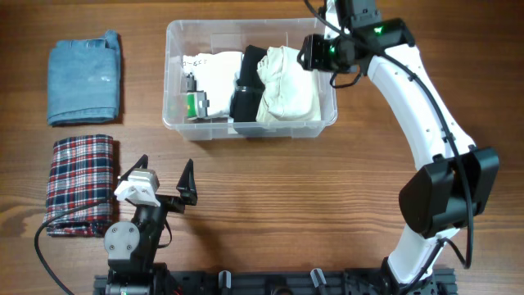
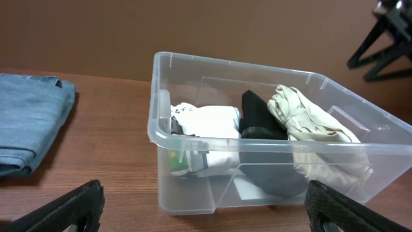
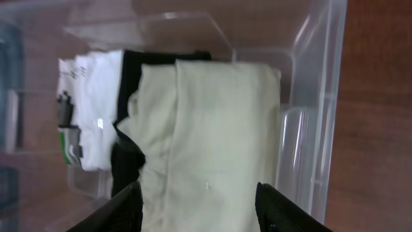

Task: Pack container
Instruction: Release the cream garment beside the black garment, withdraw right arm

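- Centrally, toward the far side of the brown wooden table (image 1: 286,188), stood the large clear plastic rectangular container (image 1: 169,82) with rounded corners, one long side facing the robot.
- Inside it lay three folded garments side by side: a white folded garment with dark print (image 1: 214,75) on the left, a black folded garment (image 1: 246,86) in the middle, and a cream folded garment (image 1: 286,88) on the right, against the right end wall.
- A small green-and-white item (image 1: 195,103) sat by the left wall, beside the white garment; what it was could not be told.
- The right gripper (image 3: 203,206) hung over the container's right end, above the cream garment. Its jaws stood partly open and held nothing.
- The left gripper (image 1: 166,172) was held well above the near-left part of the table, well apart from the container and pointing toward it. Its jaws were spread wide, and they too were empty.
- Outside the container, on the left of the table, lay a folded blue denim garment (image 1: 84,78) at the far side and a folded red plaid cloth (image 1: 79,184) at the near side, just beside the left gripper.
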You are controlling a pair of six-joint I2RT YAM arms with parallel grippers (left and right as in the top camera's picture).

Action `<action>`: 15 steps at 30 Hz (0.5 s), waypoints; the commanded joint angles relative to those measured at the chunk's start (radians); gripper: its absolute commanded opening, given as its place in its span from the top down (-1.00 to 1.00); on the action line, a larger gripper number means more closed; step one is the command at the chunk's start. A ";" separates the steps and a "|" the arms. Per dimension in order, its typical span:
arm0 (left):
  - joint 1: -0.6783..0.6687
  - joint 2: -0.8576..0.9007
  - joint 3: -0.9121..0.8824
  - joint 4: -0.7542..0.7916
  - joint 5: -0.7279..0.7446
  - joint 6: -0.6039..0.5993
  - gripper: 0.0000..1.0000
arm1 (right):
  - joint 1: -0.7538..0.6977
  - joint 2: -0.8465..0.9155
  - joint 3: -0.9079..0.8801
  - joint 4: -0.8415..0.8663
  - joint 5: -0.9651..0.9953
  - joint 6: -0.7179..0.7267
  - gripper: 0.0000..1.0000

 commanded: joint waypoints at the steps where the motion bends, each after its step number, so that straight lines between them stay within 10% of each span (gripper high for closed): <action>1: 0.006 -0.005 -0.003 -0.002 -0.006 -0.006 -1.00 | 0.002 -0.013 0.082 -0.015 0.028 -0.001 -0.12; 15: 0.006 -0.005 -0.003 -0.002 -0.006 -0.006 -1.00 | -0.386 -0.024 0.298 -0.193 0.160 0.001 -0.92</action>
